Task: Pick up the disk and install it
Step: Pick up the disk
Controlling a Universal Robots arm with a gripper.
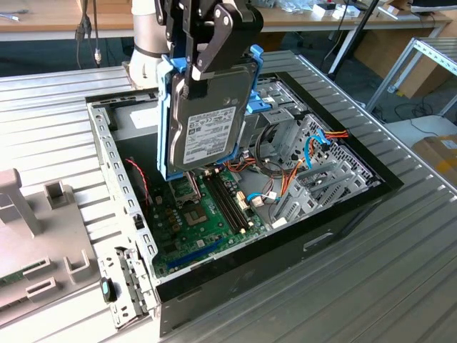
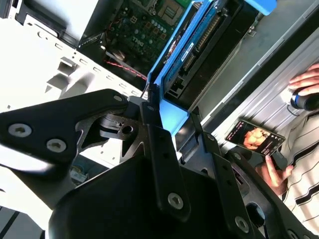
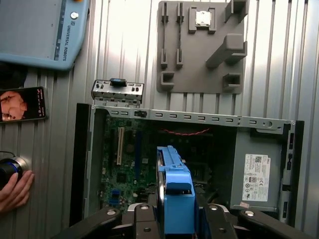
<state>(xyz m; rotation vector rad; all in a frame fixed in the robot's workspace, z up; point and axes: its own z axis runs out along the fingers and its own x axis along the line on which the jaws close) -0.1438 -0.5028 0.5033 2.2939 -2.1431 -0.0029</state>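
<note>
The fingers (image 1: 214, 43) clamp the disk (image 1: 211, 125) upright above the open computer case (image 1: 300, 250).

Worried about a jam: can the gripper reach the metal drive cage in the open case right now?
Probably yes. The gripper, shut on the disk, hangs above the open case; the drive cage beside it looks uncovered, though cables lie close.

Open black computer case (image 1: 285, 266) mid ribbed metal worktop (image 1: 400, 286). Grey plastic fixture plate (image 1: 36, 279) on worktop beside case, at exterior view's left edge. Grey metal disk with blue rails (image 1: 211, 121) held upright in tool (image 1: 194, 77), above green motherboard (image 1: 193, 229) inside case.
</note>
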